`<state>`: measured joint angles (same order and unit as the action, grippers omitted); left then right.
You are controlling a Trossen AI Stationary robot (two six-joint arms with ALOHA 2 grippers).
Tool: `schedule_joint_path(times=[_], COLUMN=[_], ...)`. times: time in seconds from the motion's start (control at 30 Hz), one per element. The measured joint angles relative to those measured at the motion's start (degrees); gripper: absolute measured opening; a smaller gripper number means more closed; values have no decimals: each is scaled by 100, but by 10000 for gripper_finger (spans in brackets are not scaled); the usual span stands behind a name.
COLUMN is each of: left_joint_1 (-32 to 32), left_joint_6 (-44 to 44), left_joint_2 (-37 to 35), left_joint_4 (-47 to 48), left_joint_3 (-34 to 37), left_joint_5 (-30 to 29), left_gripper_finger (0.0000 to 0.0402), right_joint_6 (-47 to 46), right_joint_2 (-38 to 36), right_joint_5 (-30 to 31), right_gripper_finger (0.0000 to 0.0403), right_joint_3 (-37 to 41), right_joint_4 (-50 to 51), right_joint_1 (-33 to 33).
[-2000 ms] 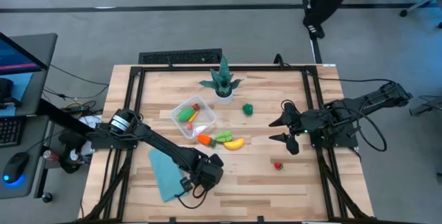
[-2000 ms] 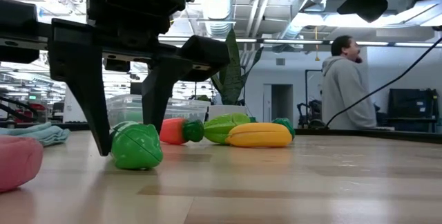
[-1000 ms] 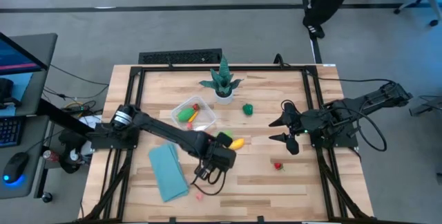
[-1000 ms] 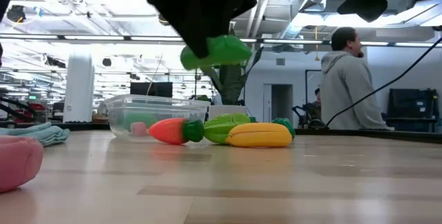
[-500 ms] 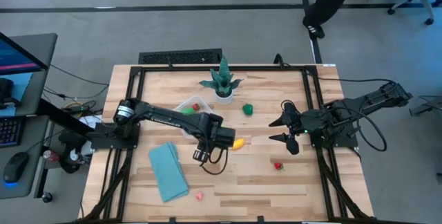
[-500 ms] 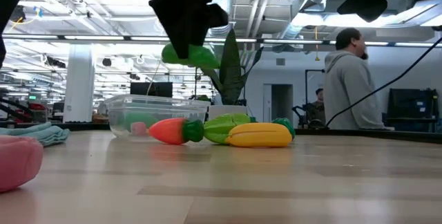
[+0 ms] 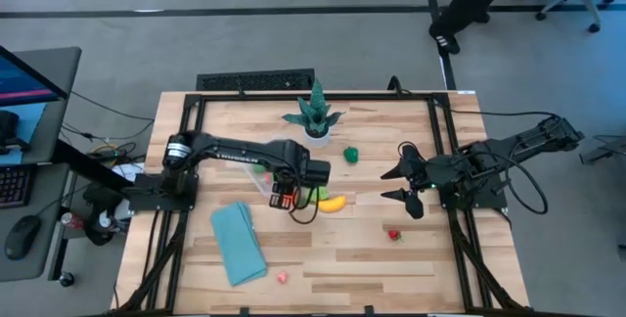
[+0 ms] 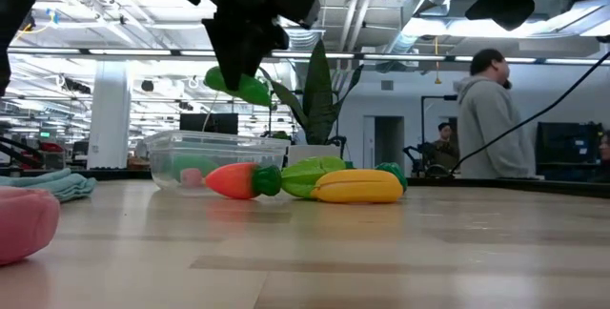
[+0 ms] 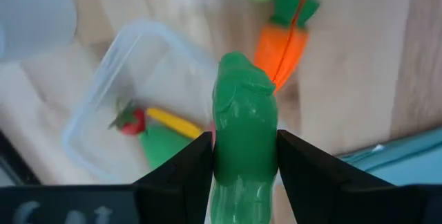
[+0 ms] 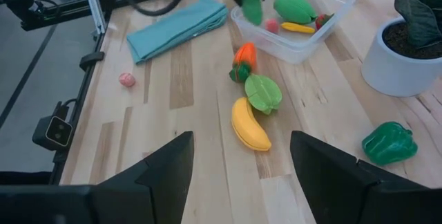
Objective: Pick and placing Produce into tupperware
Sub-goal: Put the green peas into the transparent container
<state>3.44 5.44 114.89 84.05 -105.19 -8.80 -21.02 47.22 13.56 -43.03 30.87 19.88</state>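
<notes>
My left gripper (image 7: 290,188) points down over the near edge of the clear tupperware (image 9: 103,92), shut on a green toy vegetable (image 9: 243,131), one piece of the produce. In the tupperware lie a strawberry (image 9: 131,120), a yellow piece and a green piece. A carrot (image 8: 236,180), a green piece (image 8: 307,175) and a banana (image 8: 357,187) lie on the table beside it. A green pepper (image 7: 350,155), a strawberry (image 7: 394,235) and a pink piece (image 7: 282,277) lie farther off. My right gripper (image 7: 398,185) waits open at the table's right. My left gripper pinches the green vegetable's two opposite sides (image 9: 222,151) between its two fingers (image 9: 183,172), coming from above and pointing down. The piece sticks out below the fingertips, tilted, lifted clear of the table (image 8: 243,87).
A spiky teal plant in a white pot (image 7: 315,119) stands just beyond the tupperware. A folded light-blue cloth (image 7: 238,242) lies at the near left. A person (image 8: 486,118) stands in the room behind the table.
My left gripper has carried the green vegetable toward the table's far edge, from the near middle of the table to the tupperware. It has rolled about its own axis on the way and stayed shut. The piece has been lifted clear of the table.
</notes>
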Motion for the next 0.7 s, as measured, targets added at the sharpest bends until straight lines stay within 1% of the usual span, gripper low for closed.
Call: schedule_joint_path(times=[0.2,0.43,0.7], left_joint_1=[-340,-681,-873], left_joint_6=[-373,-856,-858], left_joint_2=[-67,-67,-67], left_joint_4=[100,-26,1], left_joint_3=[2,4,86], left_joint_5=[-278,-220,-154], left_gripper_finger=[146,146,146], right_joint_6=[0,0,-29], right_joint_2=[2,2,2], right_joint_5=[0,0,0], right_gripper_finger=[233,233,233], right_joint_3=[0,0,0], right_joint_4=[0,0,0], right_joint_1=[-1,-1,-2])
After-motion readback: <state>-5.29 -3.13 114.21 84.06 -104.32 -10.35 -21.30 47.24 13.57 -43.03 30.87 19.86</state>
